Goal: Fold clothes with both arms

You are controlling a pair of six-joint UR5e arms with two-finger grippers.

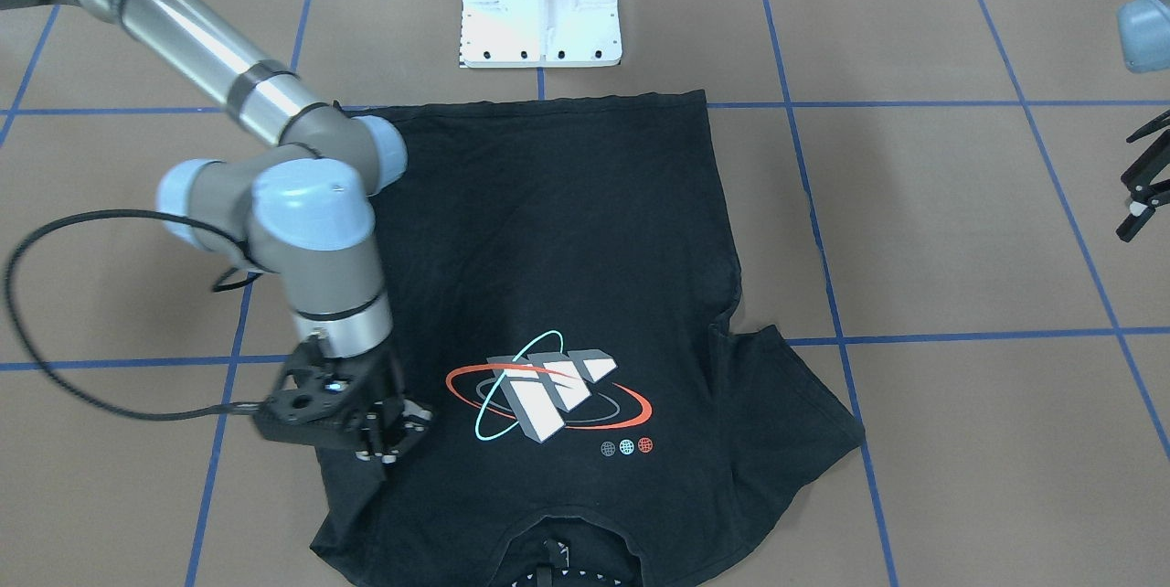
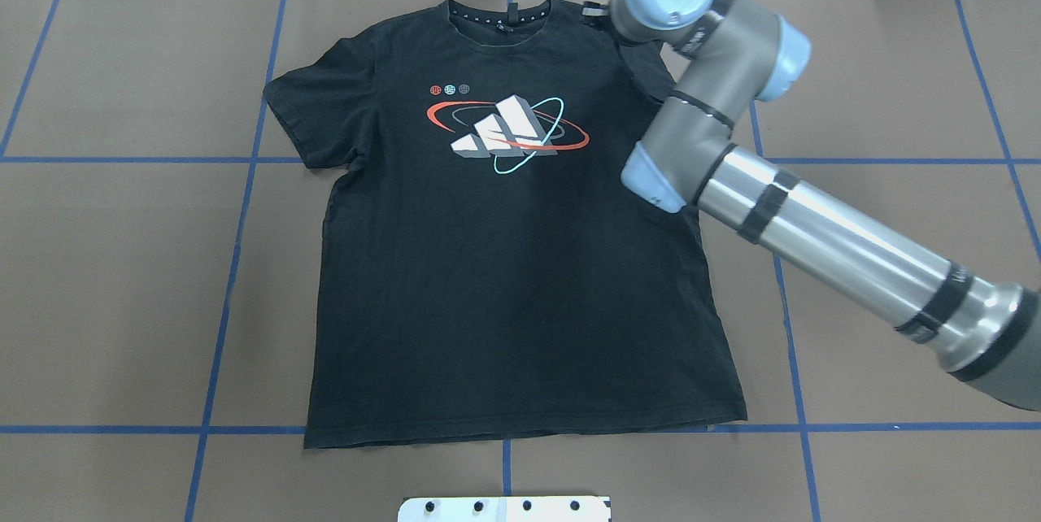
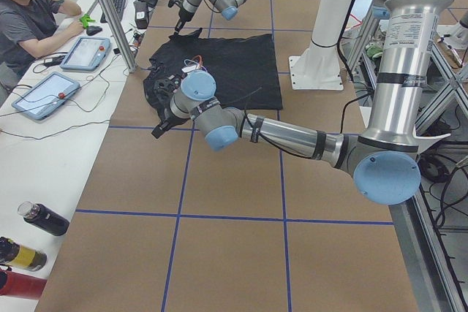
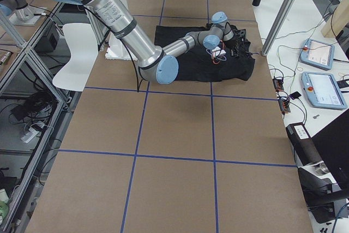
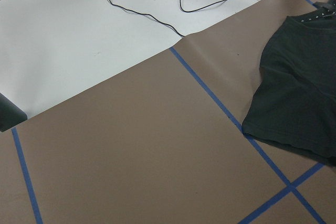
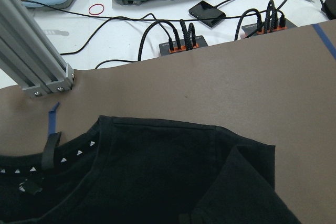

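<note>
Right gripper (image 1: 384,448) is moving above the T-shirt (image 1: 567,249), at the shoulder/sleeve corner on its own side. It is shut: the fingertips look close together in the front view, but the overhead hides them under the wrist, and the wrist cam shows no fingers, so a pinch is unconfirmed. From this gripper, the collar (image 1: 567,550) is just beside it across the shirt, the chest graphic (image 1: 548,390) is near, toward the other arm, and the hem (image 1: 548,98) is well back toward the robot base. The long axis runs collar to hem, away from the base, so the body trails from the gripper back to the robot. Just under the right wrist cam a flap of black cloth (image 6: 247,177) appears doubled over the shoulder; I read that as this side's sleeve turned inward, not certain. Left gripper (image 1: 1126,187) is spread wide, holds nothing, and hangs over bare table (image 1: 960,294), well apart from the opposite sleeve (image 1: 804,404), which lies out flat. The right arm is clearly the nearer one; the left has to close that gap before any two-arm fold. Shirt is face up, black, mostly flat, with light wrinkles at the free sleeve's armpit.
</note>
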